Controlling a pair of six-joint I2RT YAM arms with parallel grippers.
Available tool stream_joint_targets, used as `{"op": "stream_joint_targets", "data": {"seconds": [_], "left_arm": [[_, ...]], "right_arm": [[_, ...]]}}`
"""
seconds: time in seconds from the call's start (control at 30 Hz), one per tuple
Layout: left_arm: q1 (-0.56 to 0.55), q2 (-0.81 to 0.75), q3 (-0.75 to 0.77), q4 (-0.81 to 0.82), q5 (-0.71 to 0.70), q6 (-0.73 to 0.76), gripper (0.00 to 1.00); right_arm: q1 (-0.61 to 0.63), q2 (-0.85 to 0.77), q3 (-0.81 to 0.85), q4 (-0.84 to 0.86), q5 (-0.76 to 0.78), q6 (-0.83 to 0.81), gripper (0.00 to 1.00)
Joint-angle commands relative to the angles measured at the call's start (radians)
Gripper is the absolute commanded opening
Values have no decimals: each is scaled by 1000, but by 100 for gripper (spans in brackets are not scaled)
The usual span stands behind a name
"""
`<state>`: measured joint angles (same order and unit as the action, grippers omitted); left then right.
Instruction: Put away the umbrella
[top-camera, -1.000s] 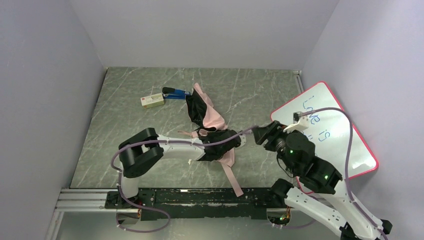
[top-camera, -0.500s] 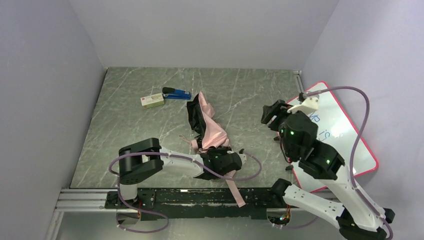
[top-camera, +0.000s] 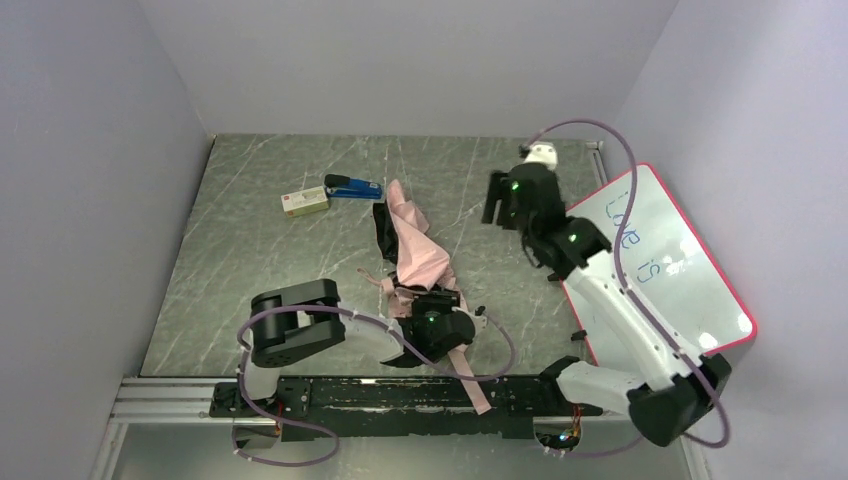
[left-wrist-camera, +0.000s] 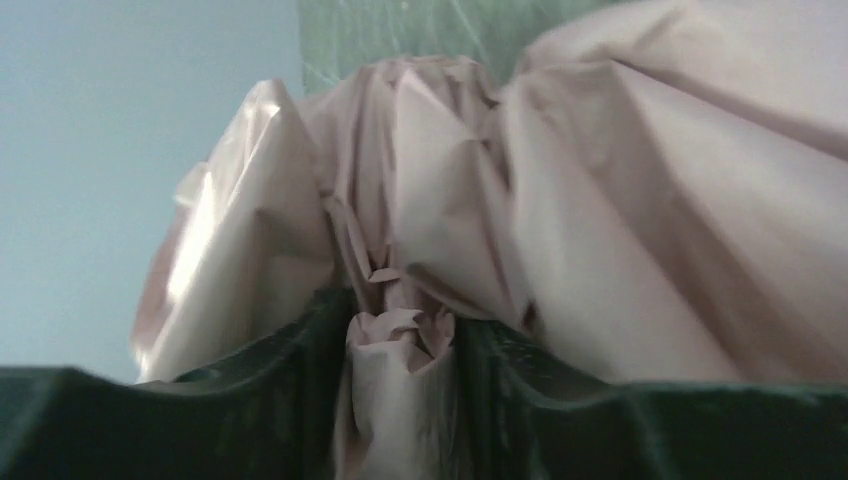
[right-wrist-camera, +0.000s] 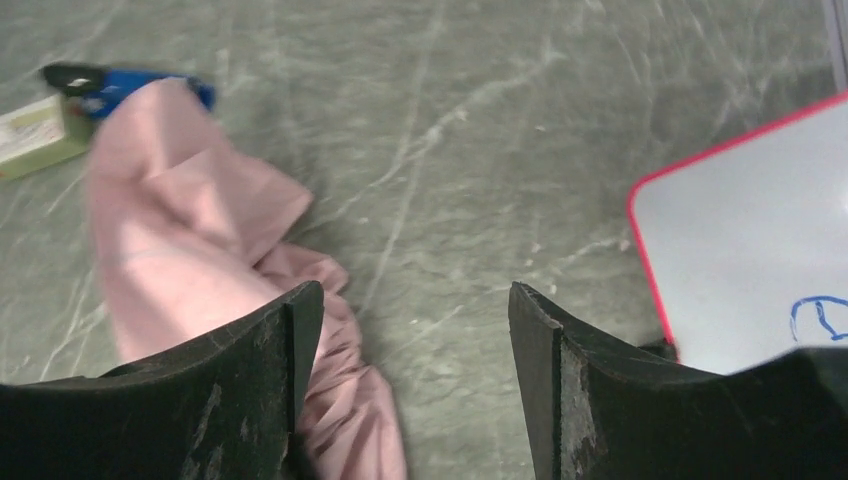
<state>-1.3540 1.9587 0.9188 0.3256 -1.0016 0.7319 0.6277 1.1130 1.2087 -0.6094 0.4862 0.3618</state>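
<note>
Umbrella (top-camera: 415, 250) runs 11-to-5 o'clock; left gripper (left-wrist-camera: 402, 345) is opening around its fabric. Right gripper (right-wrist-camera: 415, 345), spread and empty, sits at its 2 o'clock.

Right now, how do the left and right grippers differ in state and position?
The left gripper is opening around a bunch of pink fabric of the umbrella; the right gripper is open and holds nothing. The left gripper sits by the near edge of the table, at the umbrella's near end; the right gripper hangs over the far right, beside the whiteboard. Both are dark and two-fingered.
</note>
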Motion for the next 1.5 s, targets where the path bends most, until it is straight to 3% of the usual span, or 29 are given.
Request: {"op": "stream_joint_targets", "data": {"seconds": [0.0,0.1,0.2,0.43,0.6,0.7,0.77,0.9,1.03,1.13,1.2,1.33,1.47], "left_arm": [[-4,-82,40,17,-29,-10,55],[-7,-179,80,-144,1,-154,76],[-30,-279,130,-294,50,-276,87],[-106,-464,198,-550,158,-548,93],[-103,-659,124,-599,218,-860,97],[-43,-804,25,-619,267,-1096,97],[49,-890,-44,-651,349,-1232,97],[289,-1016,-171,-705,548,-1397,86],[446,-1019,-237,-799,662,-1487,70],[550,-904,-267,-789,820,-1474,46],[589,-836,-286,-752,913,-1462,31],[611,-734,-317,-659,998,-1449,12],[615,-642,-322,-557,1026,-1441,5]], "right_arm": [[-320,28,-8,90,-455,-13,72],[-384,70,-17,106,-552,-22,72],[-405,101,-39,115,-617,-26,72],[-432,154,-96,153,-756,-80,74],[-431,231,-103,186,-899,-114,77],[-411,295,-88,180,-926,-81,77],[-382,316,-100,183,-844,-52,77],[-307,356,-136,176,-563,-1,74],[-256,415,-155,172,-518,32,66],[-211,438,-182,193,-477,54,62],[-194,459,-197,199,-453,60,59],[-179,501,-225,238,-470,60,51],[-155,555,-219,274,-526,43,47]]}}
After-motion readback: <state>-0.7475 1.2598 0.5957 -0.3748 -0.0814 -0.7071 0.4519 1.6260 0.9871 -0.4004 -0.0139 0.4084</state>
